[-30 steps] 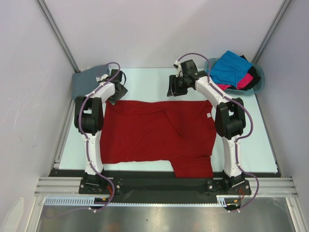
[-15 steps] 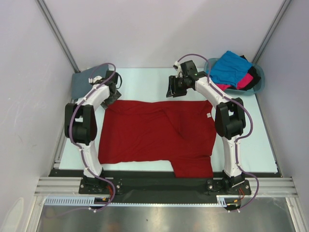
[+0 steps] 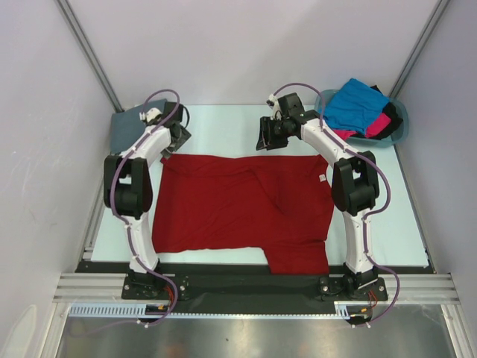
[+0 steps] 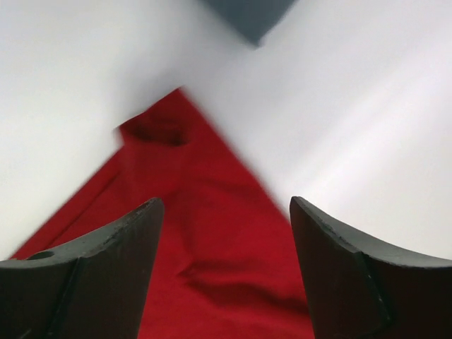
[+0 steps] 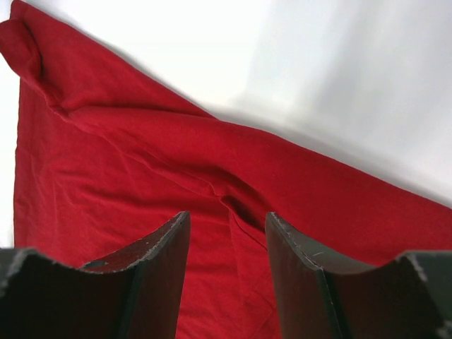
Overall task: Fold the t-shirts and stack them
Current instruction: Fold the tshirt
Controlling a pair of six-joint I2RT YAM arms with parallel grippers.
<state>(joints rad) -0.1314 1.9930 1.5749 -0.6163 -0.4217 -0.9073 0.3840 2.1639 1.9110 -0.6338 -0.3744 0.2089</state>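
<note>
We see the red shirt spread out in the middle of the top view. Our left gripper hangs wide open and empty over its upper left corner; the cloth shows below and between the fingers. Our right gripper, about half open, holds nothing and hovers over the shirt's upper edge.

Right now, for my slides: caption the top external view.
Left gripper and right gripper, both open, hover near the far edge of a red t-shirt spread on the table.

Open table lies between grey shirt and basket, beyond red shirt.
</note>
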